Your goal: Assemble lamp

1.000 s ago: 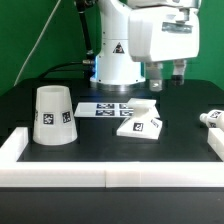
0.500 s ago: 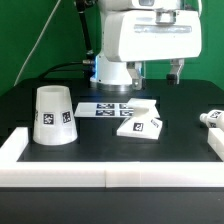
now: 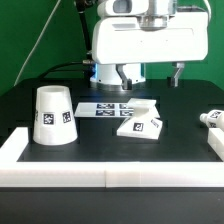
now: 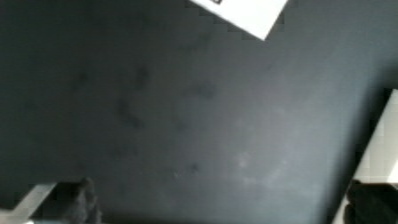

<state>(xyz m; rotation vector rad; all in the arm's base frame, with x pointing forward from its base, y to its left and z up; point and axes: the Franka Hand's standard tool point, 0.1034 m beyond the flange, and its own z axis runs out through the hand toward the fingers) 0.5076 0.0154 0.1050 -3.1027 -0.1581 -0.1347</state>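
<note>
Now that the gripper [image 3: 150, 72] has swung to the top, right of the middle, above the base [image 3: 140, 122], no part is picked up yet; I cannot tell its width.

White arm [image 3: 150, 40] held high, end effector [image 3: 150, 74] pointing down, fingers [image 3: 123, 75] spread wide, nothing between them

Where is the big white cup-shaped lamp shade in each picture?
Exterior view: the white tapered plastic cone shade stands upright on the exterior view's left, apart from the flat white angular base.
Wrist view: not in it.
Shared landmark: the black table shows in both.
</note>
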